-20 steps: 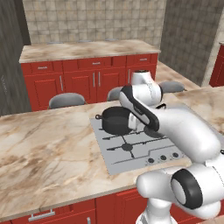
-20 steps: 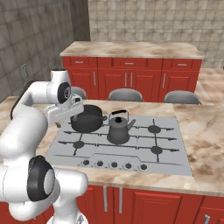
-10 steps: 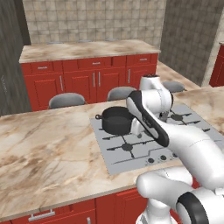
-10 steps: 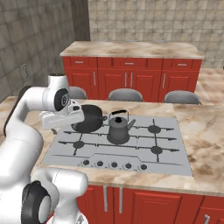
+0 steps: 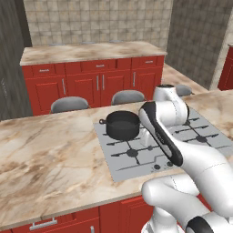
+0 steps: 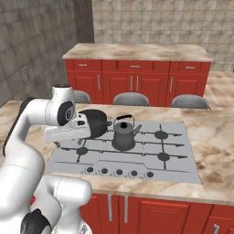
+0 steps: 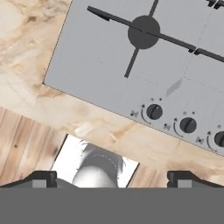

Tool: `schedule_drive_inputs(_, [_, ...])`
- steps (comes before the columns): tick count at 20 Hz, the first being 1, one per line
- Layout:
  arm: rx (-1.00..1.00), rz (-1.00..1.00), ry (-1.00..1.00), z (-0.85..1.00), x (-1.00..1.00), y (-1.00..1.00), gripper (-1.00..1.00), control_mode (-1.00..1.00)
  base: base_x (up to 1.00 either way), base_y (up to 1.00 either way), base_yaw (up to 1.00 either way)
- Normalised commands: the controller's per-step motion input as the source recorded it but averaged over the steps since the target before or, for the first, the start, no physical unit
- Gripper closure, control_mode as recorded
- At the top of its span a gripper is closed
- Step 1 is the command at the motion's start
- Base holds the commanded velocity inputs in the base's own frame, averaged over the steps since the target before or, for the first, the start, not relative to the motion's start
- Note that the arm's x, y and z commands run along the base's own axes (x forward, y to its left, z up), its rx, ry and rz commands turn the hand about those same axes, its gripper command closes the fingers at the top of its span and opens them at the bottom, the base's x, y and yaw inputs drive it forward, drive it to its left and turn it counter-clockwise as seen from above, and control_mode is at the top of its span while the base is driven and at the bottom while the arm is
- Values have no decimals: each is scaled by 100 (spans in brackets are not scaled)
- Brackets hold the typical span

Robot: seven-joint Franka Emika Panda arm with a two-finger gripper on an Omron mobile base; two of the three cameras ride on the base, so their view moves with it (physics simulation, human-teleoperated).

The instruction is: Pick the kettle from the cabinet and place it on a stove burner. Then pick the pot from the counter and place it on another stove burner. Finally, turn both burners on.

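The black pot (image 5: 122, 125) (image 6: 97, 121) sits on the back left burner of the grey cooktop (image 5: 123, 166) (image 6: 137, 154). Beside it the grey kettle (image 6: 124, 133) stands on the centre burner. My gripper (image 7: 113, 179) is open and empty, its two fingertips (image 7: 43, 178) far apart, pointing down over the cooktop's front left corner. In the right base view its white hand (image 6: 66, 133) hangs just in front of the pot. The hand view has the front left burner (image 7: 143, 33) and a row of knobs (image 7: 154, 112) on the front strip.
The cooktop is set in a long marbled island (image 5: 45, 154) (image 6: 215, 137). Three grey stools (image 6: 131, 98) stand behind it. A back counter (image 5: 91, 52) with red drawer fronts runs along the tiled wall. A red cabinet side (image 5: 226, 68) shows at the right edge.
The hand has come down and forward from above the pot to the cooktop's front left corner. Pot and kettle have stayed put. The jaws remain open.
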Motion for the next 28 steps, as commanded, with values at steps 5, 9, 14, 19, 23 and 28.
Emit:
schedule_drive_inputs(5, [0,-10,0,-1,-6,-39,-100,-100,0,0,0])
schedule_drive_inputs(9, [0,-14,0,-2,0,-34,-100,-100,0,0,0])
schedule_drive_inputs(14, [0,-13,0,-5,-1,-30,-100,-100,0,0,0])
schedule_drive_inputs(19, [0,-12,0,-11,-4,-32,-100,-100,0,0,0])
schedule_drive_inputs(23, [0,-10,0,-18,0,-34,-100,-100,0,0,0])
schedule_drive_inputs(28, [0,-8,0,-20,0,-37,-100,-100,0,0,0])
